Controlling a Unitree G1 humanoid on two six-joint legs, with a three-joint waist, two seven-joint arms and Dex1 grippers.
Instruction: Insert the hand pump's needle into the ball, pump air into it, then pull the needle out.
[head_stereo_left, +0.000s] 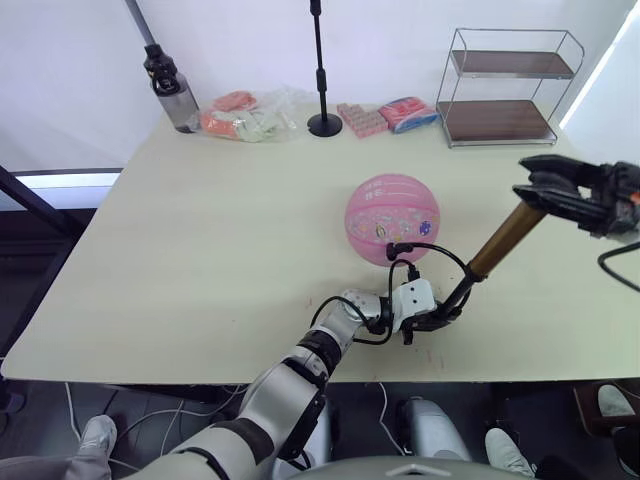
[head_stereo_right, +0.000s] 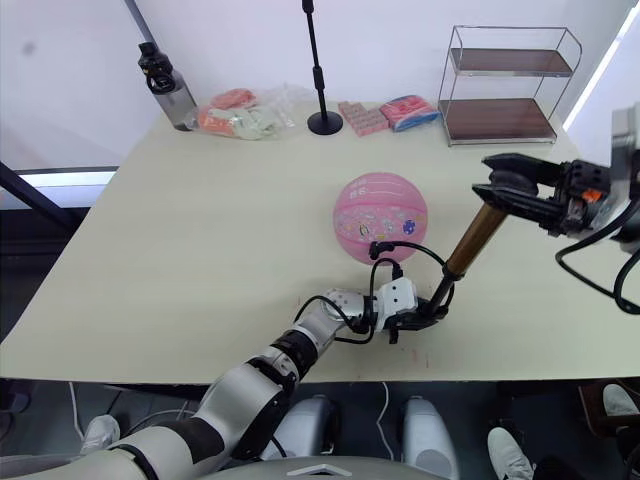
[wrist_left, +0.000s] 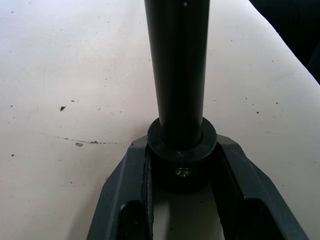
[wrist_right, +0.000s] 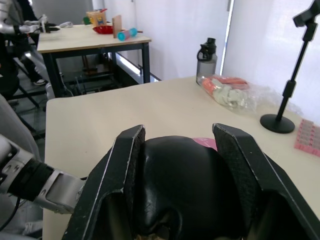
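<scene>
The pink ball (head_stereo_left: 392, 218) rests on the table's middle right. The hand pump (head_stereo_left: 503, 241) leans just to its right, its bronze cylinder tilted up to the right. At the low end, my left gripper (head_stereo_left: 443, 314) is shut on the pump's black foot (wrist_left: 182, 150). My right gripper (head_stereo_left: 532, 185) is shut on the black T-handle (wrist_right: 185, 185) at the top. The thin black hose (head_stereo_left: 440, 255) loops from the pump to a black fitting on the ball's near side (head_stereo_left: 398, 248). The needle itself is too small to make out.
Along the far edge stand a water bottle (head_stereo_left: 172, 90), a clear bag of snacks (head_stereo_left: 248, 116), a tall black stand (head_stereo_left: 322, 70), pink packets (head_stereo_left: 388, 114) and a wire shelf (head_stereo_left: 505, 85). The table's front edge (head_stereo_left: 200, 378) runs close under my left arm.
</scene>
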